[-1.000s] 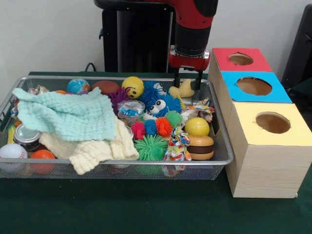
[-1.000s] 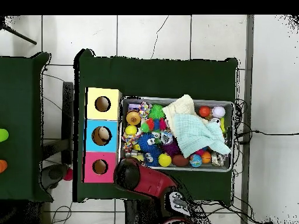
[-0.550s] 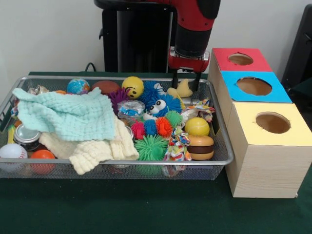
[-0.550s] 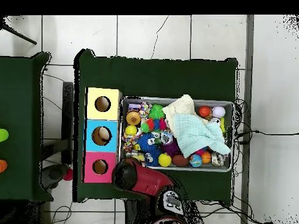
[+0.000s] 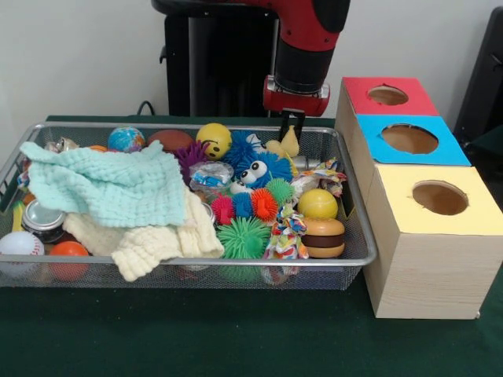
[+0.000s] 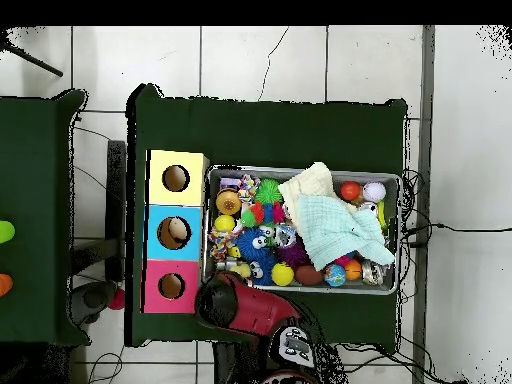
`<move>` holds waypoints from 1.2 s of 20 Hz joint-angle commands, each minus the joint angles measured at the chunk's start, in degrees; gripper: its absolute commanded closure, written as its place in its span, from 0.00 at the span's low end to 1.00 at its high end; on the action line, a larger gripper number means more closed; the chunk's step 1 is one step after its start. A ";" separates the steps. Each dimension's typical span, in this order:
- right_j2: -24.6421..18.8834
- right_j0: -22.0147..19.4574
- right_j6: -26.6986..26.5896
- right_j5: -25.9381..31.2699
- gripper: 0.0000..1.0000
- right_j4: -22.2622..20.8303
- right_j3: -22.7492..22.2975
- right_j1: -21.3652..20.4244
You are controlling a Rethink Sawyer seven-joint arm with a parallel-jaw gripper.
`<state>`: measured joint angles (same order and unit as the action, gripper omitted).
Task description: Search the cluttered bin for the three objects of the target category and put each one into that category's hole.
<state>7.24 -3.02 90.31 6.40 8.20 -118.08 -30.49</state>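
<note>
The yellow plush toy point(image 5: 286, 145) is still in the wire bin point(image 5: 357, 236), clamped in the gripper point(image 5: 291, 126); cloths point(image 5: 110, 188) and balls are inside too.

You see a small pale-yellow soft toy point(image 5: 286, 146) upright in the wire bin's point(image 5: 357, 228) far right corner, beside the three-hole box point(image 5: 424, 259).

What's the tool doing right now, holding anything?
Tool: closed on a small yellow toy, still in the wire bin.
</note>
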 commanded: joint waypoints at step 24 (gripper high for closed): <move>-2.02 -0.06 5.07 21.00 1.00 -3.03 4.50 -14.95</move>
<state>8.27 -2.14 90.31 23.86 6.82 -117.94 -42.39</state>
